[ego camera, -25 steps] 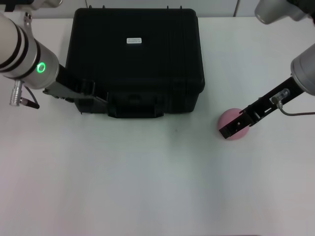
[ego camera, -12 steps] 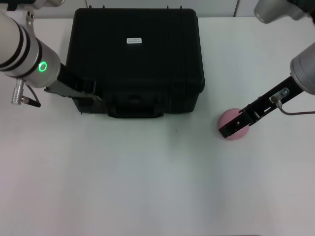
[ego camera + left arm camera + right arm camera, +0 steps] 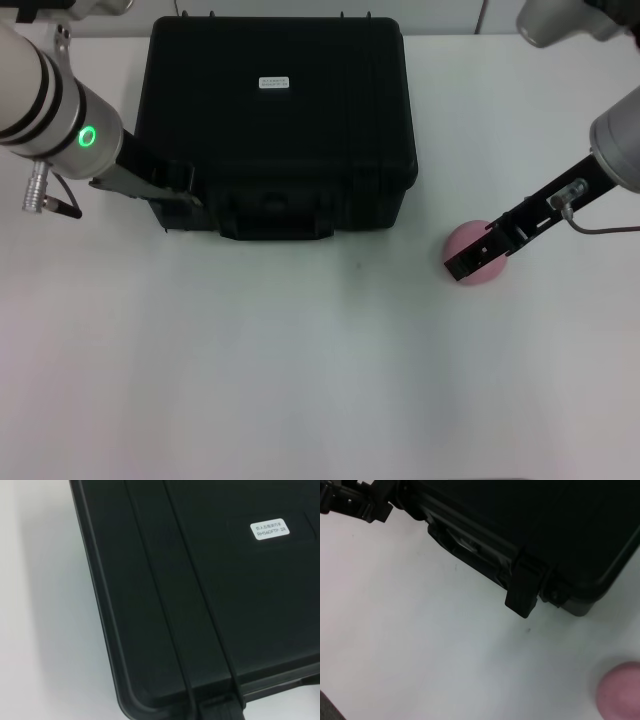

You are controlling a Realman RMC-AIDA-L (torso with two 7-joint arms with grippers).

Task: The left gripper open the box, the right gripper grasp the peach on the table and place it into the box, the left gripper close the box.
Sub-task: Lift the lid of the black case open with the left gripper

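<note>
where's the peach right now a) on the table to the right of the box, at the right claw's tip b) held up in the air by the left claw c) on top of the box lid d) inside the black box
a: the peach sits on the white table right of the closed box, with the right claw at it, while the left claw is at the box's front left corner.

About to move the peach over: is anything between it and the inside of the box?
Yes, the lid. The box is shut, so its lid covers the inside. The left gripper is at its front left corner. The table between the peach and box is bare. The right gripper is at the peach.
</note>
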